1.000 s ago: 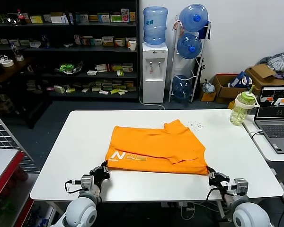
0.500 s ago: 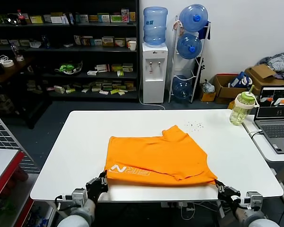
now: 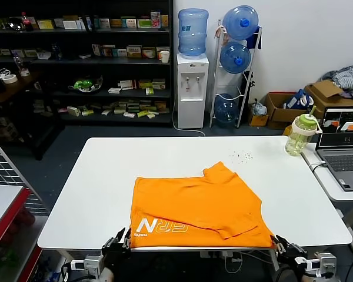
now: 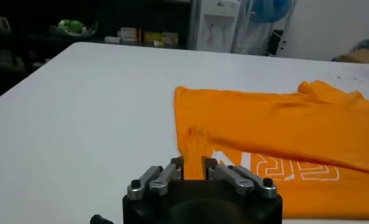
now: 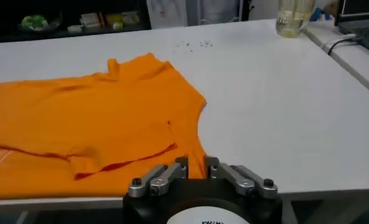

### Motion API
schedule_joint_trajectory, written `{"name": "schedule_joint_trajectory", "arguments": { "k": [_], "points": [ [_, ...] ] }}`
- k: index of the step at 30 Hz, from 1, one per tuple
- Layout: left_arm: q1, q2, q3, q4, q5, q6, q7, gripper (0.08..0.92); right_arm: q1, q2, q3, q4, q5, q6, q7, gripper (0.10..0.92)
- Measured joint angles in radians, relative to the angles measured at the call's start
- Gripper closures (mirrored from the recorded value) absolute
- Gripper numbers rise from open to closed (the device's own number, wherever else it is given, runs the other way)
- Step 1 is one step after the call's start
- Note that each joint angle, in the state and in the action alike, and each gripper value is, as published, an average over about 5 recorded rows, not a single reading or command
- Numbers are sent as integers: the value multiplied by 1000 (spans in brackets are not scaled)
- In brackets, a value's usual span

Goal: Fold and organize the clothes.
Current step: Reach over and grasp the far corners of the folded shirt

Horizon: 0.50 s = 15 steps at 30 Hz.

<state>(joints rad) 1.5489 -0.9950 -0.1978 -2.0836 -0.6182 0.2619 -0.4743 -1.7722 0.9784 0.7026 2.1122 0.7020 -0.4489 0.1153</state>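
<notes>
T-shirt (image 3: 197, 205) dragged to table (image 3: 100, 176) edge | bottle (image 3: 300, 134), laptop (image 3: 344, 144) well apart

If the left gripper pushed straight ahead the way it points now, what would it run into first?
The orange T-shirt: the left gripper is opening at its near hem at the table edge, so it would likely bunch that cloth first.
</notes>
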Motion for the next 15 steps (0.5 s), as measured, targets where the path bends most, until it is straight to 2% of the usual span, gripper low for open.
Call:
{"name": "schedule_joint_trajectory", "arguments": {
  "k": [7,12,15],
  "points": [
    [-52,20,-37,9,-25,1,25,414,142,-42,-48,-29,16,10,-5,403],
    [-170,25,-29,68,-65,4,54,267,368,-50,-149,-133,45,9,20,259],
    [-270,23,-11,138,-96,11,77,202,523,-42,-226,-230,61,8,32,213]
  ]
}}
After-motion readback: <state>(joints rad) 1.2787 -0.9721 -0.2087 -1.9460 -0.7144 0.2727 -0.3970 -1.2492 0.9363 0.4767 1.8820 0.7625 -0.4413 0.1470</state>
